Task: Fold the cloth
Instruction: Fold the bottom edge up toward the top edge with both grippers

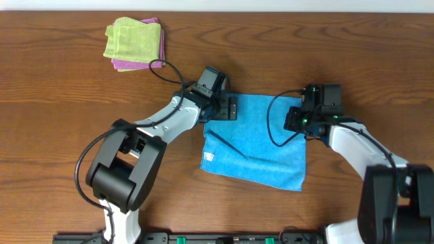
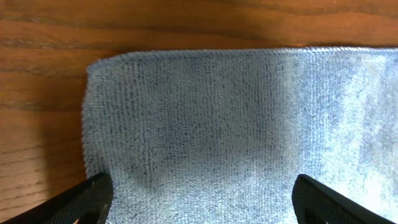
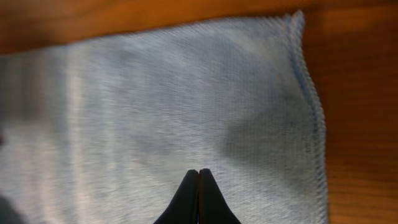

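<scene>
While my left gripper gapes over a far corner of the cloth, my right gripper is clenched, perhaps pinching nap; I must grip both corners evenly.

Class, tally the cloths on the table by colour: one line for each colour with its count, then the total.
blue cloth: 1
light green cloth: 1
pink cloth: 1
Total: 3
</scene>
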`<state>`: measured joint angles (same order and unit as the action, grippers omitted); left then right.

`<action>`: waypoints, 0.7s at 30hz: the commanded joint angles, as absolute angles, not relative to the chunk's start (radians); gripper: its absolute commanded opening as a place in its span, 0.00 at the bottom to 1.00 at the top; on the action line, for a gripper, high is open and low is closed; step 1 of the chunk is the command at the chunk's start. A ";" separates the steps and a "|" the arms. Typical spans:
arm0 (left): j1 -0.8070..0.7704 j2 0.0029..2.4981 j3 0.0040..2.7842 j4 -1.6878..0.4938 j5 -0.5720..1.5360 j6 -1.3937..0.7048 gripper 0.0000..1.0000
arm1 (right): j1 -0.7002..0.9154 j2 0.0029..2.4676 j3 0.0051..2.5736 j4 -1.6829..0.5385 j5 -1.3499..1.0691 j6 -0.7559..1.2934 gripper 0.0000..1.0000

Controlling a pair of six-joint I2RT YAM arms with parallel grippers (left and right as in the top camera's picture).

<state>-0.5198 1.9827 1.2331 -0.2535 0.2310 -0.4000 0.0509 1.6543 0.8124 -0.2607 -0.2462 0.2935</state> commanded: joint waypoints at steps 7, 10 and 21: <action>-0.518 2.042 1.258 -0.245 0.176 -0.408 0.93 | 0.059 1.785 0.824 -0.165 -0.202 0.231 0.02; -0.517 2.054 1.258 -0.232 0.172 -0.408 0.93 | 0.059 1.785 0.824 -0.141 -0.201 0.230 0.01; -0.515 2.128 1.269 -0.147 0.113 -0.442 0.90 | 0.059 1.786 0.824 -0.007 -0.190 0.226 0.01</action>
<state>-0.5198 2.0563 1.2823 -0.1356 0.1562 -0.4225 0.0509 1.7741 0.8219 -0.0200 -0.2039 0.2417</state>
